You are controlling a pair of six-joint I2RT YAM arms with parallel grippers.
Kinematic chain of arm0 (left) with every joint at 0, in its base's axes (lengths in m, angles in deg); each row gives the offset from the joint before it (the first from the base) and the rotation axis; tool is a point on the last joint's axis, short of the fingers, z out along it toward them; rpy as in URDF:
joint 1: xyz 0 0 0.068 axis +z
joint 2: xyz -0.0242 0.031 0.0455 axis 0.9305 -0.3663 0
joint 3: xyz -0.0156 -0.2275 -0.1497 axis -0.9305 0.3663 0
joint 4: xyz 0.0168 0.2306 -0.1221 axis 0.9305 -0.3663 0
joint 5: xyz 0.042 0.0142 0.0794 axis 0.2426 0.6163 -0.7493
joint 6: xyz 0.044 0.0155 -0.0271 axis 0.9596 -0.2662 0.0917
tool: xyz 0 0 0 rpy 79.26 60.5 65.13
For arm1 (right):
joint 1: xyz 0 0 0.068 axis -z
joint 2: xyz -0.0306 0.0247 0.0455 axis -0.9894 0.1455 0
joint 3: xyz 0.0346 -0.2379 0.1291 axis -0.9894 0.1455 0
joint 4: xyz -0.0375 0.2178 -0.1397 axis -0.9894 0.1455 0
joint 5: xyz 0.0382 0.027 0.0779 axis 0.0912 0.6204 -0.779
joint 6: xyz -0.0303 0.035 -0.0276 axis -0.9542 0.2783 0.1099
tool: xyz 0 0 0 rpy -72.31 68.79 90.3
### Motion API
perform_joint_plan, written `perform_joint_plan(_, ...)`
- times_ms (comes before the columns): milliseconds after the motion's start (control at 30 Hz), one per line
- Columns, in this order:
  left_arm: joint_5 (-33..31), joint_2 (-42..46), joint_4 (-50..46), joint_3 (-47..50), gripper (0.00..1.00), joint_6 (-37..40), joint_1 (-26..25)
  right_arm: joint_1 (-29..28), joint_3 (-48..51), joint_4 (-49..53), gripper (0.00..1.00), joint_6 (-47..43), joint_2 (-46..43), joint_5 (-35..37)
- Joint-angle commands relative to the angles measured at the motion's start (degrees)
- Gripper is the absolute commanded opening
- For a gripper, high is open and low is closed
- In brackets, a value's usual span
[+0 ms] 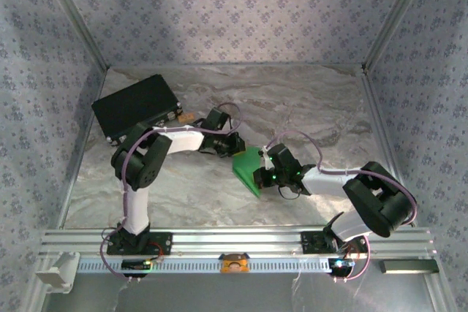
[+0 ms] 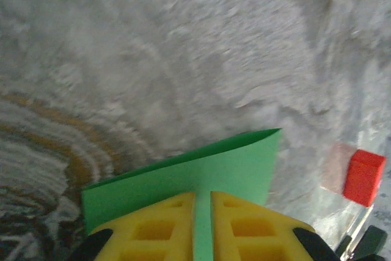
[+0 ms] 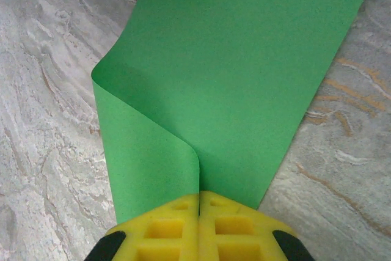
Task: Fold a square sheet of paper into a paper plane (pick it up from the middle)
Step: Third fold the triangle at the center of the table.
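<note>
Gripping green sheet (image 1: 248, 169) | left jaws slightly open over it | right jaws clamped on it

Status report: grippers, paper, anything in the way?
Left gripper slightly open over green sheet. Right gripper shut on it. Sheet curled over. Red block aside.

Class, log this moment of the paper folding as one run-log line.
left gripper: slightly open over square sheet of paper | right gripper: shut on same sheet | sheet: one side curled over

The square sheet of paper (image 1: 247, 168) sits mid-table, left gripper (image 1: 237, 153) at its eleven o'clock, right gripper (image 1: 264, 177) at four, the case (image 1: 135, 107) farther off at ten.
</note>
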Motion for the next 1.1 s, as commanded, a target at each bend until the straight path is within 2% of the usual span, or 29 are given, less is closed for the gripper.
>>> perform_joint_plan(0,1.2,-1.5,-2.5,-1.7,0.12,1.9,-0.1,0.2,-1.7,2.3,0.0,-0.2,0.9,-0.7)
perform_joint_plan(1067,-0.4,-1.0,-5.1,-2.2,0.11,2.9,-0.2,-0.1,-1.8,5.2,0.0,0.3,-1.5,0.3)
